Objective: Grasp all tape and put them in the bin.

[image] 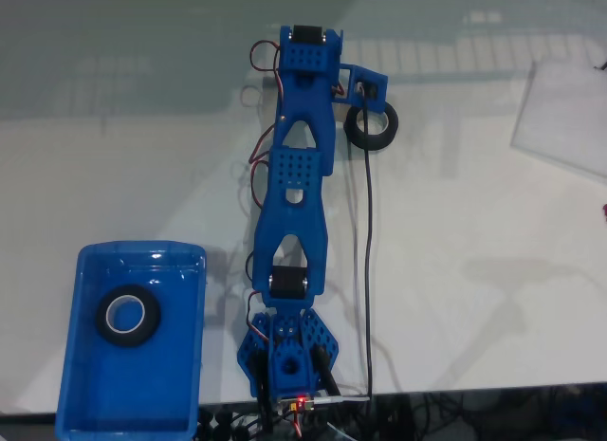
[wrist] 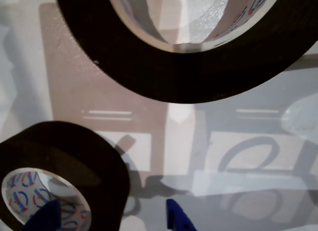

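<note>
In the fixed view, the bright blue rectangular plastic bin (image: 85, 384) sits at lower left on the white table (image: 474, 270), and one black ring-shaped tape roll with a pale core (image: 127, 317) lies flat inside it. To the right, the blue 3D-printed arm (image: 294, 204) stretches up the table. Its gripper (image: 365, 104) is beside a second black tape roll (image: 371, 126) lying on the table. In the wrist view, two black rolls show: one at lower left (wrist: 59, 161), with a blue fingertip (wrist: 47, 218) over its printed core, another at top (wrist: 198, 67). The fingers stand apart, holding nothing.
</note>
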`<state>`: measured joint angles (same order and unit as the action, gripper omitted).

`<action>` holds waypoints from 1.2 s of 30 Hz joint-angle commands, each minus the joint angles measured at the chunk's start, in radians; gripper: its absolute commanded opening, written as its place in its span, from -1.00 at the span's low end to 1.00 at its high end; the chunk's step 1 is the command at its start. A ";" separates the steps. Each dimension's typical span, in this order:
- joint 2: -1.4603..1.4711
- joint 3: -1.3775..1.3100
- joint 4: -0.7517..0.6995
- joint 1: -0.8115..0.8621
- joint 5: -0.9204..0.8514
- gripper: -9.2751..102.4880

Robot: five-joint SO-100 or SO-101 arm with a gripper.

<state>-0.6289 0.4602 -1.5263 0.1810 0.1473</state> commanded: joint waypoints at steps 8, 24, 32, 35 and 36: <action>0.055 -0.130 -0.028 -0.020 -0.029 -0.47; 0.006 -0.147 -0.063 -0.035 -0.032 -0.83; -0.367 0.181 -0.123 -0.175 -0.097 -0.83; -0.575 0.367 -0.156 -0.275 -0.199 -0.83; -0.649 0.436 -0.161 -0.311 -0.241 -0.83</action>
<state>-1.0293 0.7701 -1.6705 -0.0430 -0.0061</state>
